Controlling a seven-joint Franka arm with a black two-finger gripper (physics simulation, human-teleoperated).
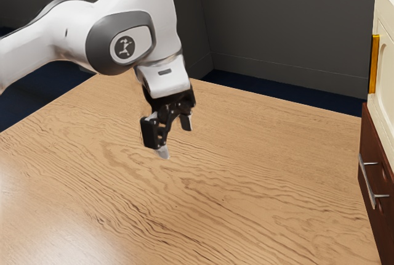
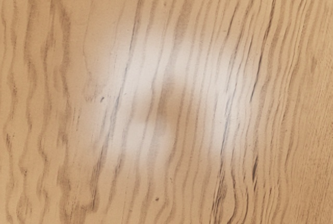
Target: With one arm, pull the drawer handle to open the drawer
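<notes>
Table wood lies nearest the camera in the exterior view, its grain running in dark, wavy lines up toward the far edge. At that view's right side is the handle, a thin silver bar on two short posts, slanting down along the front of the drawer. The drawer is dark red-brown, just beyond the table's edge, and is cut off by the side of the picture. Directly above it is the cream cabinet, with an upright gold grip near its edge. Well apart from the handle, toward the exterior view's left, the gripper hangs over the table, pointing down. Its jaws are released, the two pale tips standing apart from each other. The white arm comes in from the exterior view's left and bends down to the black gripper. Behind the table are the dark blue floor and the grey wall. In the wrist view, the wood under the hand carries a soft white glare around a browner patch, with long grain lines running through both
</notes>
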